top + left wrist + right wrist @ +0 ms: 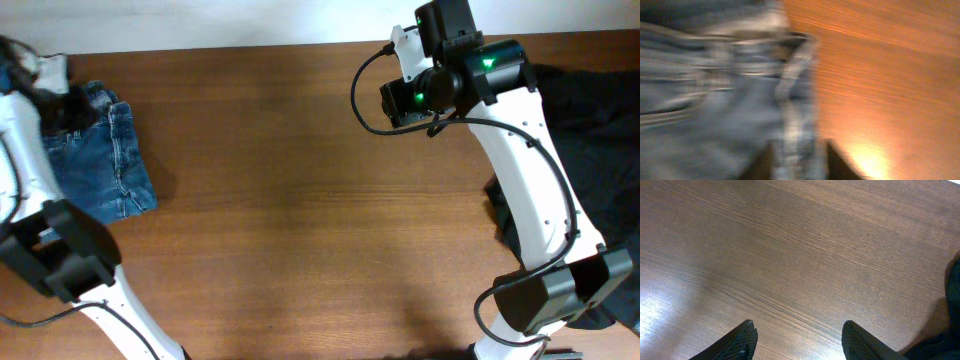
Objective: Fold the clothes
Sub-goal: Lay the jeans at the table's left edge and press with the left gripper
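the left arm (20, 150) rises from its dark base joint at the near left and runs along the left edge of the table (300, 200), wrist turned inward. the left gripper (62, 105) points down, and in its blurred wrist view the jaws are partly closed above the jeans (715, 100), holding nothing. the right arm (525, 180) climbs from its base at the near right in a long white link to a dark wrist showing green lights. the right gripper (799, 330) faces left, its fingers (742, 342) spread apart with nothing between them.
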`<state>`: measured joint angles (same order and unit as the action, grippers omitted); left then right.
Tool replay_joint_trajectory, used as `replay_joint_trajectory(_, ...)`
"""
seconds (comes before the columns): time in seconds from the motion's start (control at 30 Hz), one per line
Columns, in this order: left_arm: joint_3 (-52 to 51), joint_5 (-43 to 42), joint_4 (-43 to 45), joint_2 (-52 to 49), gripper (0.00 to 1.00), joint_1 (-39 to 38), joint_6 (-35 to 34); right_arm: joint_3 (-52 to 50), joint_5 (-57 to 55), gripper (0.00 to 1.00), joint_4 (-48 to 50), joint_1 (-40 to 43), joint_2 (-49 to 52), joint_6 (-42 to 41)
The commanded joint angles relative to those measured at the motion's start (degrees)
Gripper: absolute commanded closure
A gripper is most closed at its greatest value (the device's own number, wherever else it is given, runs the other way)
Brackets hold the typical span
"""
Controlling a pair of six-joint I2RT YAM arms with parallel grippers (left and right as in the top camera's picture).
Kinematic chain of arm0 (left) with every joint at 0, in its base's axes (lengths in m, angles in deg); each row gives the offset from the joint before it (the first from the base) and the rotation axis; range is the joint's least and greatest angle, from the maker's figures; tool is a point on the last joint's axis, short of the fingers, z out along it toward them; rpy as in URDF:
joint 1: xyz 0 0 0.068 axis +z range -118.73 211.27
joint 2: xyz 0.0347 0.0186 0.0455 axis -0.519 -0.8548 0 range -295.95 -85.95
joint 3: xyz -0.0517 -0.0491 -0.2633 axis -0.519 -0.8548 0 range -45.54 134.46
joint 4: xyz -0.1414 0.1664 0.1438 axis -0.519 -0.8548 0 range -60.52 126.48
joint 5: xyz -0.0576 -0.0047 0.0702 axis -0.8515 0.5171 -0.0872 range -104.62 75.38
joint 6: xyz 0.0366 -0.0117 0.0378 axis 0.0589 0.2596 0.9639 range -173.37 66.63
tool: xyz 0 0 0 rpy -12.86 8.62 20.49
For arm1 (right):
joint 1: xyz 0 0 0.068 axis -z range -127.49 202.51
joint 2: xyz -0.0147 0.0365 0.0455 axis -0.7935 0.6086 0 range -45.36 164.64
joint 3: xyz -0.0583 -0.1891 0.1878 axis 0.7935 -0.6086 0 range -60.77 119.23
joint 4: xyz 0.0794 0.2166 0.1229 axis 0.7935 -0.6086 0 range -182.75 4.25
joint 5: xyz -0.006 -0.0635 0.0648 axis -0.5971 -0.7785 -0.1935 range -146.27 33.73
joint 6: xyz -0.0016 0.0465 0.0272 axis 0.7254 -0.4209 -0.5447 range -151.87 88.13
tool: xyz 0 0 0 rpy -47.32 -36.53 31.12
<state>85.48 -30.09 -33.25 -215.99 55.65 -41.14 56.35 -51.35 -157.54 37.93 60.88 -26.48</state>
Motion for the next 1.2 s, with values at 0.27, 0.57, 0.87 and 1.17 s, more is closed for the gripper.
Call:
replay_joint_trajectory(0.27,-2.84,12.17,-1.38,-7.67,0.88,-10.82,-0.39,0.15,-0.72,0.4,-1.22,0.48,0.37,0.37)
replay_joint_trajectory(0.57,-4.72,18.32,-10.51,-14.1,0.89,-10.36,-0.39,0.15,-1.16,0.4,-1.9,0.48,0.37,0.39)
replay_joint_trajectory(0.87,-6.6,26.27,-21.38,-14.4,0.96,-7.76,-5.44,0.15,-1.16,0.4,-1.75,0.48,0.37,0.39)
replay_joint_trajectory(1.17,-6.6,31.54,-21.4,-14.38,0.97,-3.43,-9.46,0.15,-1.16,0.4,-1.75,0.48,0.42,0.39)
